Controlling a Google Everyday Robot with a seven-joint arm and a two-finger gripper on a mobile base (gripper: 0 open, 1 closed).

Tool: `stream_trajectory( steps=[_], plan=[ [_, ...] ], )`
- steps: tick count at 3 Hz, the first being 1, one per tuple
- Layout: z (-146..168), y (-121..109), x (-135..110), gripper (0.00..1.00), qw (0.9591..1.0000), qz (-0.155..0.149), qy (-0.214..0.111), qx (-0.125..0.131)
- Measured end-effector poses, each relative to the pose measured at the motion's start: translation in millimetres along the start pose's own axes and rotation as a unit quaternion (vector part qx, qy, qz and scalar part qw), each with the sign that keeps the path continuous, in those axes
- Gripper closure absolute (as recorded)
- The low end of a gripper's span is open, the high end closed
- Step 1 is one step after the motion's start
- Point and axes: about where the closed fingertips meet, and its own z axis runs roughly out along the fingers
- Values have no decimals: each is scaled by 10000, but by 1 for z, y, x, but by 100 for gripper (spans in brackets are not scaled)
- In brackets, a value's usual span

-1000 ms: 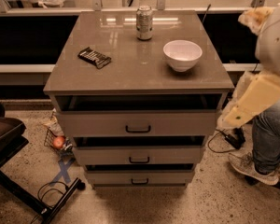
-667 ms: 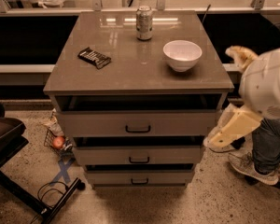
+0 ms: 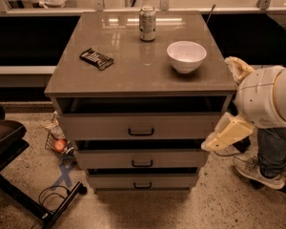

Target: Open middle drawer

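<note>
The middle drawer (image 3: 168, 158) sat in the cabinet (image 3: 66, 82), under the top drawer (image 3: 95, 126) and over the bottom drawer (image 3: 114, 181). Its long side ran left to right. Its flat front faced the near side. A small dark handle (image 3: 142, 164) sat in the middle of the front, and it ran left to right too. There was a dark gap above the front. The inside of the drawer was hidden, and I could not tell how far out it stood.

The gripper (image 3: 217, 143) was at the right side of the cabinet, just beside the right end of the middle drawer. It hung from the big white arm (image 3: 263, 97) and pointed down and to the left. It was apart from the handle. The gripper was wide open.

On top of the cabinet stood a can (image 3: 147, 24) at the far side. A white bowl (image 3: 186, 56) sat to the right, and a dark packet (image 3: 96, 58) lay to the left.

The arm hid part of a leg (image 3: 271, 147) at the right. The right edge cut the arm off. On the floor at the left were a red ball (image 3: 60, 145) and a blue cross (image 3: 64, 174).
</note>
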Motion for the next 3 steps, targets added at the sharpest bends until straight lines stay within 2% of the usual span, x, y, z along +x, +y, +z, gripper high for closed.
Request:
stream_trajectory(
  steps=[1, 2, 3],
  plan=[
    [37, 18, 20, 0, 9991, 263, 100, -305],
    [87, 50, 56, 0, 9954, 545, 159, -773],
    [134, 86, 94, 0, 9908, 751, 82, -1126]
  ],
)
